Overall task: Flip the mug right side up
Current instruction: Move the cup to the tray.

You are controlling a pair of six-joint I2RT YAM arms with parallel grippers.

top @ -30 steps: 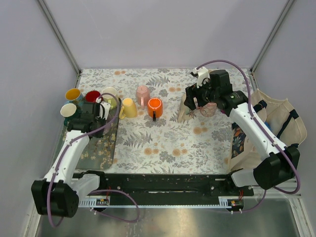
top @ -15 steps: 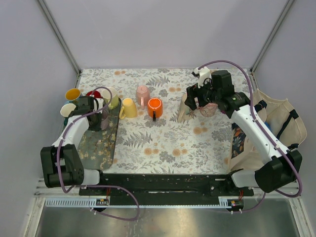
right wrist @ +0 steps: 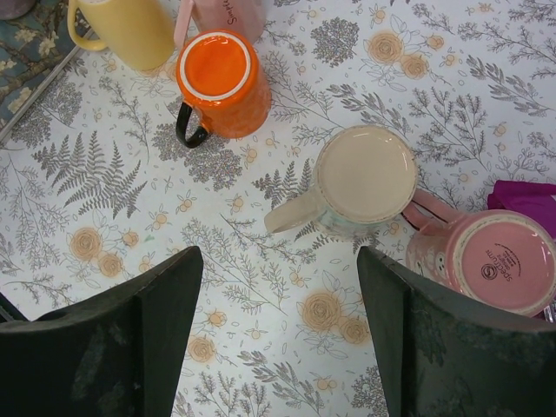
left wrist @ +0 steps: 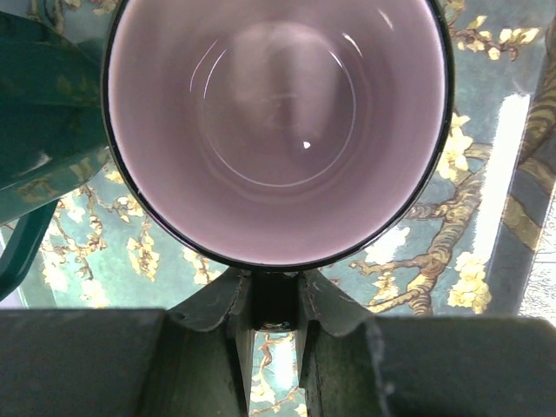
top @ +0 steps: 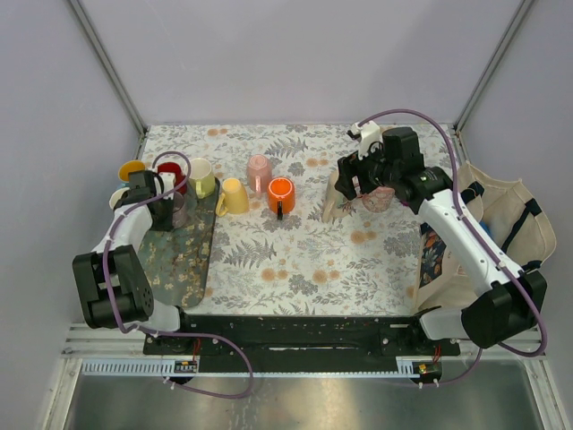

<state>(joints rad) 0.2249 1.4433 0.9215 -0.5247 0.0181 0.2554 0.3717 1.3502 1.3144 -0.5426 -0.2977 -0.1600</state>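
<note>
Tablecloth: the floral tablecloth (top: 295, 260) is covering the whole table, with plain grey walls around it. Nothing is changing there.
Left arm: it's been folding back over the last second. The elbow is moving up toward the far side in the top view, and the wrist is sliding up and left over the far end of the tray (top: 183, 269).
Left gripper: the left gripper (left wrist: 275, 295) is pinching tight on what looks like the handle of the mug (left wrist: 276, 130), right under the black rim.
Mug: it's riding along with that move and is sitting in the upper left of the top view. The wrist cam is staring straight into its pale lilac inside, so the mouth is facing up. I can't tell if the base is touching the tray yet.
Right gripper: the right gripper (right wrist: 278, 330) is barely budging. It's hanging with its fingers wide apart and holding nothing, above the cream mug (right wrist: 365, 178), which is showing a flat base. The orange mug (right wrist: 221, 78) is off to the upper left and the pink mug (right wrist: 504, 261) is at the right edge.
What it means: I'm guessing this mug is basically flipped already and just waiting to be set down and let go. The ones under the right arm look like they're still waiting their turn.
</note>
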